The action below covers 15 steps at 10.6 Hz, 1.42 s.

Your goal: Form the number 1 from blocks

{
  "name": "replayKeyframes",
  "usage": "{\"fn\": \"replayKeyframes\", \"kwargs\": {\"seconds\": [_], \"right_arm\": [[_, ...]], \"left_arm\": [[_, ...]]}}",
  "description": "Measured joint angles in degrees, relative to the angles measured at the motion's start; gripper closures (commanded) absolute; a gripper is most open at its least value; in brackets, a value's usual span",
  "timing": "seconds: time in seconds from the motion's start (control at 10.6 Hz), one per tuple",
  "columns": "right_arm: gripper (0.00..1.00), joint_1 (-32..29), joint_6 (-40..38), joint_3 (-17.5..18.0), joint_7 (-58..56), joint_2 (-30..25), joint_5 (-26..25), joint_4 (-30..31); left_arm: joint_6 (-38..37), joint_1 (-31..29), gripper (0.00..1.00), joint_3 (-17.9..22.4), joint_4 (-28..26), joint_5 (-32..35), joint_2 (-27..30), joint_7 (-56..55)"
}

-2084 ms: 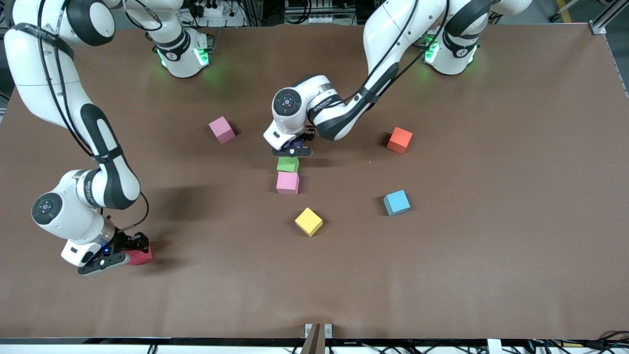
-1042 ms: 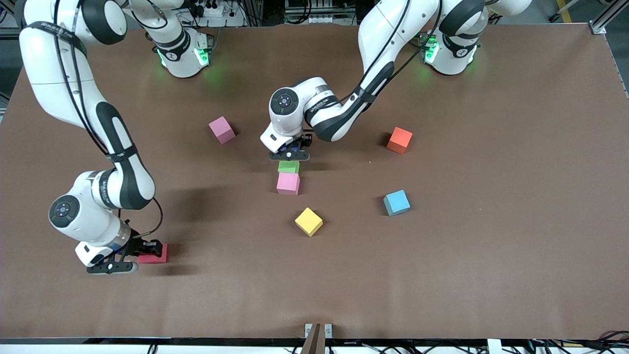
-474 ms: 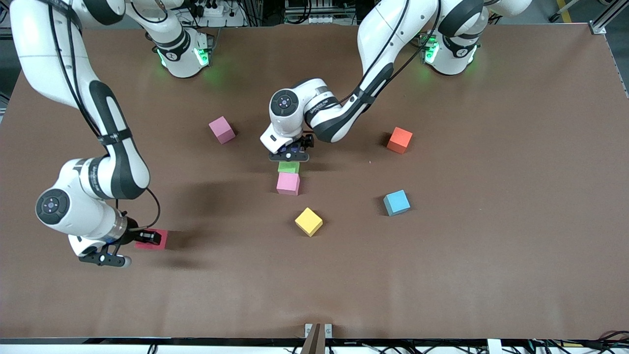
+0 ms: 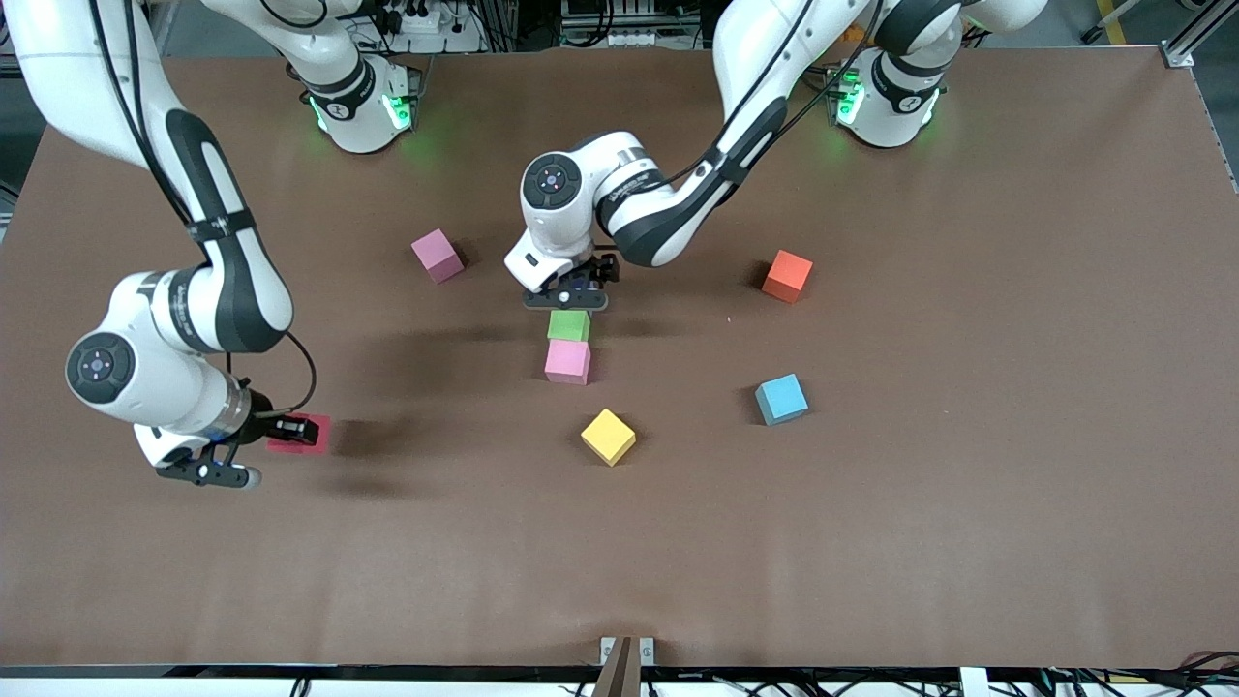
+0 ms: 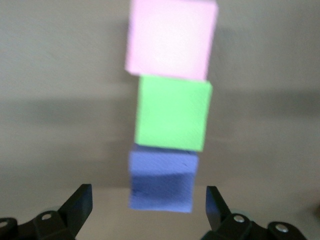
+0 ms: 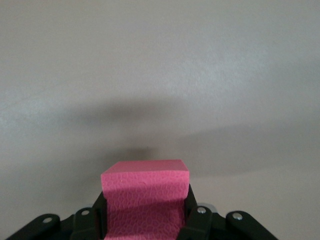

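Three blocks lie in a touching row at mid-table: a light pink block (image 4: pixel 567 361) nearest the front camera, a green block (image 4: pixel 568 325) farther from it, and a purple block (image 5: pixel 162 182) farthest. My left gripper (image 4: pixel 566 293) hangs open just above the purple block, with its fingers (image 5: pixel 80 202) clear of the block's sides. The front view hides most of the purple block under that gripper. My right gripper (image 4: pixel 281 433) is shut on a red block (image 4: pixel 308 433) and holds it above the table at the right arm's end. The red block (image 6: pixel 145 200) fills the jaws in the right wrist view.
Loose blocks lie around the row: a darker pink block (image 4: pixel 437 256) toward the right arm's end, an orange block (image 4: pixel 787 276) and a blue block (image 4: pixel 781 399) toward the left arm's end, and a yellow block (image 4: pixel 608 437) nearer the front camera than the row.
My left gripper has opened, let go of the purple block at the row's end and risen slightly. My right gripper has lifted the red block off the table.
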<state>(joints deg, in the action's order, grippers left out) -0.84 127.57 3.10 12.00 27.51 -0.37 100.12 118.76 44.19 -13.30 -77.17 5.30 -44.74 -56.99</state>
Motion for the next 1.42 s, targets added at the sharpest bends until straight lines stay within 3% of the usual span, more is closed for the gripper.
{"fn": "replayKeyframes", "kwargs": {"seconds": [0.38,0.66,0.85,1.04,1.42], "right_arm": [[0.52,5.54,0.01,0.07,7.22,-7.37,0.17,8.24],[0.52,17.13,0.68,0.46,18.59,-13.13,0.33,15.43],[0.52,23.29,5.38,4.21,28.18,-14.84,0.37,19.99],[0.52,24.79,10.49,10.44,35.44,-15.60,0.37,24.70],[0.52,27.68,11.10,16.72,43.70,-16.28,0.37,26.65]], "left_arm": [[-4.00,-12.64,0.00,4.00,0.06,0.04,3.45,1.06],[-5.41,-23.46,0.00,3.93,-0.72,0.15,3.89,8.52],[-5.47,-25.23,0.00,3.86,-2.91,0.15,3.86,9.72],[-5.41,-25.71,0.00,3.86,-4.64,0.15,3.80,9.86],[-5.41,-25.96,0.00,3.84,-6.37,0.15,3.63,9.89]]}}
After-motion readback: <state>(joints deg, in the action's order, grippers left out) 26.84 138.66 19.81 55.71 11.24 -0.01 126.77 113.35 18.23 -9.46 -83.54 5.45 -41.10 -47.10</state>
